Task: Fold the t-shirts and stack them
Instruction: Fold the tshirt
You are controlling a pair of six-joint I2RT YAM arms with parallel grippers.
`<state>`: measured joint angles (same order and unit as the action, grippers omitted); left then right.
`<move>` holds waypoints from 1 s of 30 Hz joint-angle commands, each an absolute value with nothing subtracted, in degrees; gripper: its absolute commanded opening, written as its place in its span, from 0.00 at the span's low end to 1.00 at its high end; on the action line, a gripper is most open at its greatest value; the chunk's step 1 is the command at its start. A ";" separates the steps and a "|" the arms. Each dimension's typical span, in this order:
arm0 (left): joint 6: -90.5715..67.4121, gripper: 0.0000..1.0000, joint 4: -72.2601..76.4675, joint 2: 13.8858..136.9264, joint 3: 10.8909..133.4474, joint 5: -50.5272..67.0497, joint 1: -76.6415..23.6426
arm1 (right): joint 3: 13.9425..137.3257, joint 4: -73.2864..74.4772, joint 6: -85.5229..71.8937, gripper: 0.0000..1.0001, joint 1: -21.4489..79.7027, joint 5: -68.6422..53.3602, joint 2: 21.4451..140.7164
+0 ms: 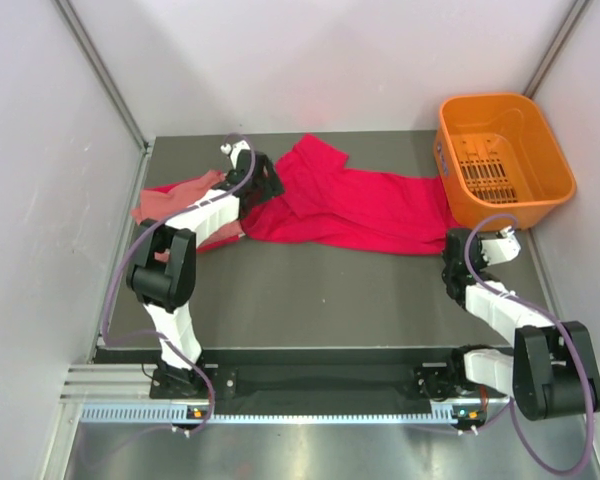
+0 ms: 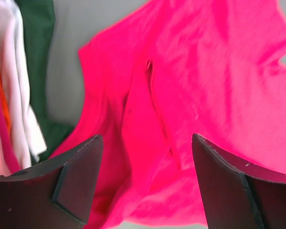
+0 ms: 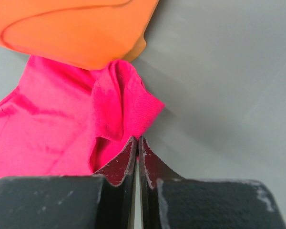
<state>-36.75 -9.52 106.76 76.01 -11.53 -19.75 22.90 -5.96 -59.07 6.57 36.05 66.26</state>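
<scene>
Left gripper [image 2: 145, 138] hangs with jaws wide apart over the crimson t-shirt [image 1: 380, 210], which is sprawled mid-table. I'd pinch one hem edge, not a bunched fold, then draw it flat. Right gripper [image 3: 136, 139] is closed at the shirt's corner; I cannot tell whether it is pinching cloth. I count one salmon t-shirt [image 1: 165, 200], one pale t-shirt [image 2: 19, 71], one dark green t-shirt [image 2: 38, 28], two crimson, one orange basket [image 1: 448, 165].

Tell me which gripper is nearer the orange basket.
Right. The right gripper sits beside the basket, at its near corner; the left gripper hovers across the table over the red t-shirt.
</scene>
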 commanded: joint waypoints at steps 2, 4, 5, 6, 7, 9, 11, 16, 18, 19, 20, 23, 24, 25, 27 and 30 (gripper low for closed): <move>-38.76 0.78 -5.54 108.10 78.66 -14.32 -18.20 | 23.82 -8.17 -58.27 0.00 6.06 36.22 66.97; -38.50 0.76 -6.32 110.03 80.06 -15.20 -18.11 | 24.17 -8.17 -58.18 0.00 6.06 35.95 67.67; -38.32 0.74 -7.46 110.82 80.94 -15.81 -18.11 | 24.17 -8.17 -58.18 0.00 6.06 35.69 67.94; -37.97 0.64 -8.34 112.48 81.82 -16.86 -18.02 | 24.34 -8.17 -58.18 0.00 6.06 35.51 68.11; -36.75 0.57 -10.35 113.28 83.39 -17.22 -18.10 | 24.52 -8.17 -58.10 0.00 5.98 35.51 68.29; -36.47 0.34 -12.91 114.86 84.98 -19.23 -18.02 | 24.52 -8.09 -58.01 0.00 6.06 35.33 68.29; -36.30 0.28 -13.71 115.22 84.73 -20.74 -17.76 | 24.35 -8.26 -57.92 0.00 6.06 35.24 68.03; -36.03 0.28 -14.85 116.63 84.20 -20.83 -17.05 | 24.34 -8.70 -57.83 0.00 6.06 34.89 68.03; -36.04 0.27 -15.64 117.16 83.94 -21.35 -16.96 | 24.35 -8.53 -57.83 0.00 5.98 34.89 68.20; -35.95 0.26 -15.64 117.33 83.59 -21.01 -16.61 | 24.43 -8.53 -57.83 0.00 6.06 34.72 68.29; -35.69 0.22 -15.47 117.51 83.32 -20.48 -16.44 | 24.43 -8.44 -57.75 0.00 5.98 34.72 68.29; -35.33 0.19 -16.87 117.95 82.88 -20.21 -15.65 | 24.43 -8.44 -57.83 0.00 6.07 34.72 68.20; -35.25 0.18 -17.14 117.60 82.45 -20.39 -15.47 | 24.43 -8.52 -57.75 0.00 6.06 34.63 68.20; -35.16 0.18 -17.14 117.34 81.22 -20.48 -14.95 | 24.52 -8.44 -57.83 0.00 6.06 34.72 68.29; -35.24 0.19 -16.53 115.94 79.29 -20.39 -14.15 | 24.43 -8.35 -57.92 0.00 6.06 34.72 68.38; -35.51 0.19 -14.42 113.30 74.46 -19.34 -11.70 | 24.61 -8.26 -58.01 0.00 6.15 34.63 68.56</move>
